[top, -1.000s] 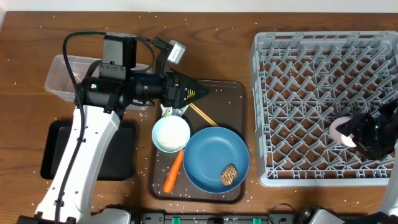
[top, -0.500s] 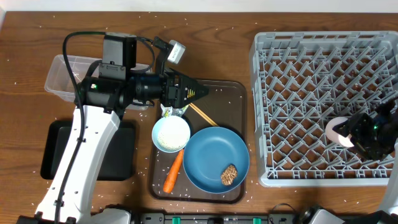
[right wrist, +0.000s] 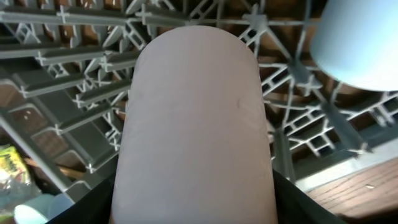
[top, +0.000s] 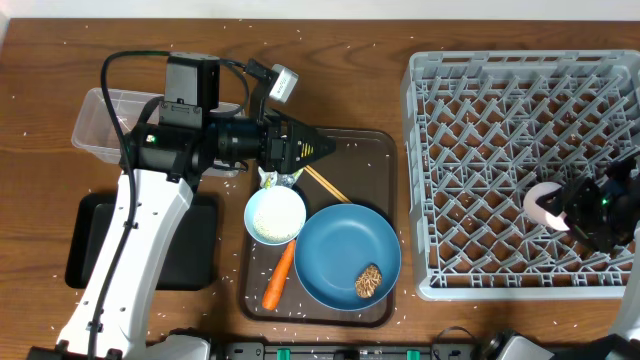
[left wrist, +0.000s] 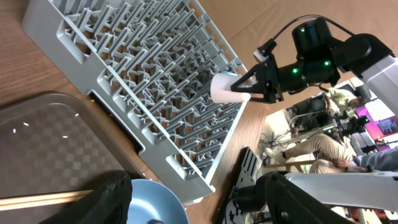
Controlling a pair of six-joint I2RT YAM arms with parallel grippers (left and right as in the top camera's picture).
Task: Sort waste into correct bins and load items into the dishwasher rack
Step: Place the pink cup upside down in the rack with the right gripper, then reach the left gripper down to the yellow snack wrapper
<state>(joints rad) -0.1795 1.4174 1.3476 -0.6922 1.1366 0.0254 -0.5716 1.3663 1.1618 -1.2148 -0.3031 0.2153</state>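
Note:
My right gripper [top: 562, 210] is shut on the pale pink cup [top: 544, 204] and holds it tilted just above the grey dishwasher rack [top: 500, 120] near its right front corner. The cup [right wrist: 196, 118] fills the right wrist view, with a light-blue cup [right wrist: 360, 37] in the rack behind it. My left gripper [top: 328, 150] hangs open over the brown tray [top: 372, 160], nothing between its fingers [left wrist: 112, 196]. Below it lie the wooden chopsticks [top: 326, 185] and a green-yellow wrapper [top: 270, 180]. The white bowl of rice [top: 275, 215], carrot [top: 279, 277] and blue plate [top: 340, 250] with a brown lump [top: 369, 281] sit on the tray.
A clear tub [top: 105, 120] stands at the back left. The black bin [top: 85, 245] lies in front of it, partly under my left arm. Rice grains are scattered over the wooden table [top: 400, 330].
My right gripper has shifted the pink cup slightly left and back over the rack and tilted it a little. The left arm has not moved.

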